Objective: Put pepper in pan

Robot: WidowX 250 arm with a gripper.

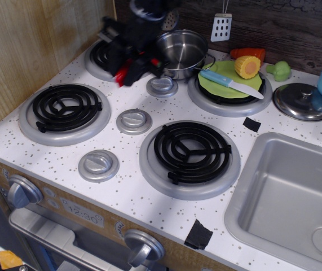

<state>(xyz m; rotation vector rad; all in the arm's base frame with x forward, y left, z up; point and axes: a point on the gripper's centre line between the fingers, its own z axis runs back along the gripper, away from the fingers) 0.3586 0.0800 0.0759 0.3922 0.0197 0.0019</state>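
My black gripper (132, 66) hangs over the back left burner, just left of the pan. It is shut on the red pepper (122, 73), whose red body sticks out below and to the left of the fingers; its green stem end is hidden by the gripper. The pan (179, 52), a shiny steel pot, stands empty at the back between the two rear burners, its rim close to the gripper's right side.
A green plate (220, 84) with a blue-handled knife (231, 83) and a corn piece (247, 66) lies on the back right burner. A steel lid (301, 101), an orange toy (245, 53), a green vegetable (279, 70) and a sink (285, 197) are to the right. Utensils hang behind.
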